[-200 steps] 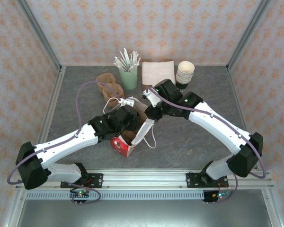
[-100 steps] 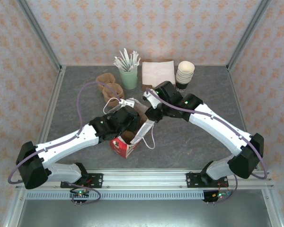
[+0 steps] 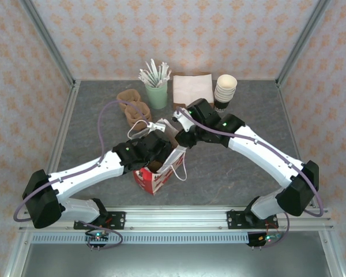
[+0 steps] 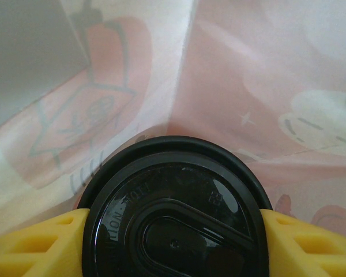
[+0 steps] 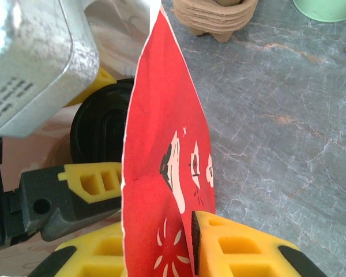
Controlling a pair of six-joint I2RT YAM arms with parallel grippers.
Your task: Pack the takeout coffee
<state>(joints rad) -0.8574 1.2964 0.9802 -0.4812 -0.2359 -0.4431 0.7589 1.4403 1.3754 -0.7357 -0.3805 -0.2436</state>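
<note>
Paper is being held aside here so that a cup can fit: the right gripper is pinching one wall of the red paper bag, its yellow fingers closed on the sheet from both sides, and that seems to be what is propping the mouth of the bag open. The left gripper is reaching in through that mouth with the takeout coffee, its fingers closed on either side of the black lid's rim. Gripping at the lid end looks like a way of carrying the cup without crushing its paper sides. The coffee is already inside the bag, with the pale printed inner walls rising around it; whether its base is touching the bottom I cannot tell. From above, the bag is resting on the grey table between the two arms, well apart from the stack of lidless cups at the back. I am guessing only the letting go is left.
</note>
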